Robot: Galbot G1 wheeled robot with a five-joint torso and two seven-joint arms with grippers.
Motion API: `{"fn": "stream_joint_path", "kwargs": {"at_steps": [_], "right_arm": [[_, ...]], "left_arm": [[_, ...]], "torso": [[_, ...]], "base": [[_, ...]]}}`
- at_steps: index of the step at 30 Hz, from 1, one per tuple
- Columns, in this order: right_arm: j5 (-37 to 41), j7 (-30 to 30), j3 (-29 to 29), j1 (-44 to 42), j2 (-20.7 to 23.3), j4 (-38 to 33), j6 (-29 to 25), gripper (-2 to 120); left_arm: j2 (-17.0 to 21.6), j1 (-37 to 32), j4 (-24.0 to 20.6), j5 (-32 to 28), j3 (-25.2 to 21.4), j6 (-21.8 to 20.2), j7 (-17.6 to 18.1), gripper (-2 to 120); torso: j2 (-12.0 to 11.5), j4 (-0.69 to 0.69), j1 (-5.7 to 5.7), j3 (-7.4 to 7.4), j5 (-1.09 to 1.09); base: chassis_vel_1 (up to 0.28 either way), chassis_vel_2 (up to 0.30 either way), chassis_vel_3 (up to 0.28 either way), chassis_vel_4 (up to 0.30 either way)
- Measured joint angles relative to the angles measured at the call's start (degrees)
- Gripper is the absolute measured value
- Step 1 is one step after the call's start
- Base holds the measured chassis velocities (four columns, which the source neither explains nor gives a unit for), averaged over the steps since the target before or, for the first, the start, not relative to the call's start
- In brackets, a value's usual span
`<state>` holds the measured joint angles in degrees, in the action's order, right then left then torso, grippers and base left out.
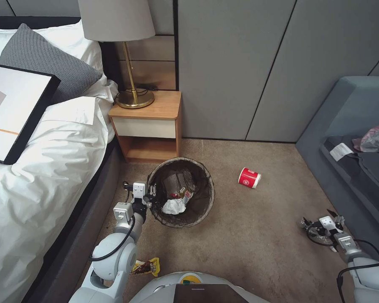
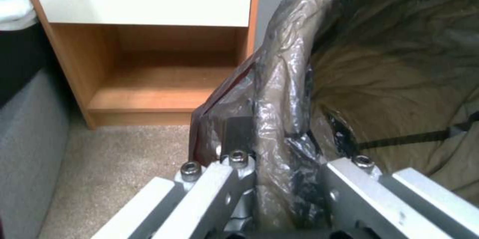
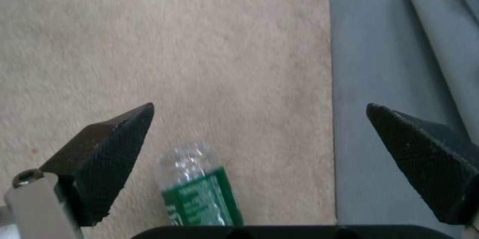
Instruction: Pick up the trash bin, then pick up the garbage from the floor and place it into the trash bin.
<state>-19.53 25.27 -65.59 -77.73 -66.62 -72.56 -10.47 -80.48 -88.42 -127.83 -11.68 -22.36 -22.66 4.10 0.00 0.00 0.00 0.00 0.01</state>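
We note the small round bin with dark brown liner [image 1: 182,192] before the wooden nightstand [image 1: 147,126], its rim pinched by the left gripper [image 1: 150,194]; slick liner may slip. Right gripper [image 3: 259,164] gapes above a green-labelled clear bottle [image 3: 200,190].

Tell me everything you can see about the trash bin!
The trash bin is small and round, with a crinkly dark brown bag pulled over its rim. It stands on the carpet between the bed and the red paper cup, just in front of the nightstand. Inside lie white tissue, a dark box-like piece and a small red-and-white scrap. The left gripper is at its rim on the bed side; in the left wrist view its fingers straddle the bagged rim.
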Motion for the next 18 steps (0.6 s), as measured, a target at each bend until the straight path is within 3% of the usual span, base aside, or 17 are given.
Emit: {"fn": "stream_joint_path", "kwargs": {"at_steps": [18], "right_arm": [[-3.05, -0.41, -0.05, 1.53, -0.98, 8.11, 0.17, 100]], "left_arm": [[0.27, -0.13, -0.40, -0.05, 0.03, 0.05, 0.00, 0]], "torso": [[0.00, -0.01, 0.00, 0.00, -0.01]], "base": [[0.000, 0.000, 0.000, 0.000]]}}
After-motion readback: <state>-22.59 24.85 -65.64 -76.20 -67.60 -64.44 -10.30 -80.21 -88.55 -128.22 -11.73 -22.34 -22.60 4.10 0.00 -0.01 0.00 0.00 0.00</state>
